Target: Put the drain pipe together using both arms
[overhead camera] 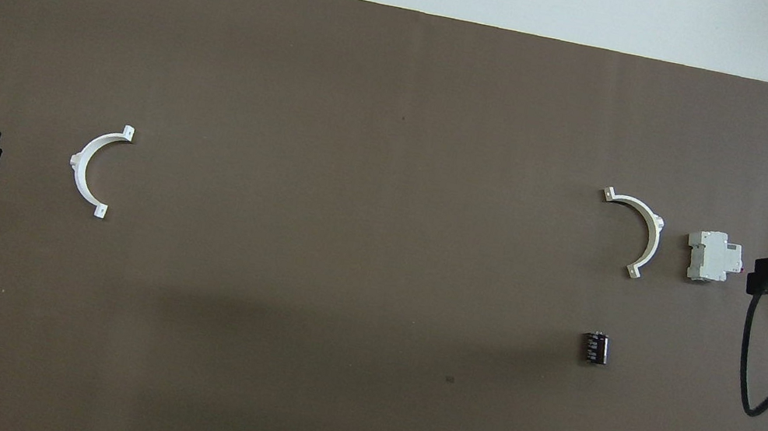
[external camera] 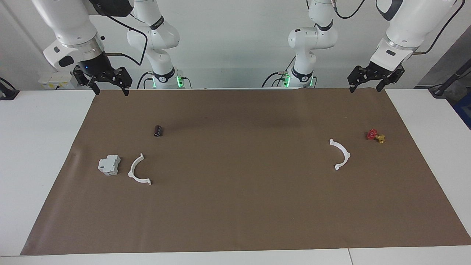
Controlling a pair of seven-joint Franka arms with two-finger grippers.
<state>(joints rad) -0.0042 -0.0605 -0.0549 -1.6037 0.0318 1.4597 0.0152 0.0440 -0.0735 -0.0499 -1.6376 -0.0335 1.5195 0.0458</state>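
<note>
- Right gripper: raised over the mat edge at the right arm's end of the table. Fingers spread, holding nothing.
- Block: lies on the mat, just beside one half-ring. Not a task part.
- First half-ring: flat on the mat toward the right arm's end, untouched. Its open side faces the table centre.
- Dark cylinder: nearer to the robots than the first half-ring. Not a task part.
- Second half-ring: flat on the mat toward the left arm's end, well apart from the first. Untouched.
- Valve: near the second half-ring. Not a task part.
- Left gripper: raised over the mat edge at the left arm's end. Fingers spread, empty.
- Status: no step appears done. Remaining: grasp each half, bring both together, join the tabs.
</note>
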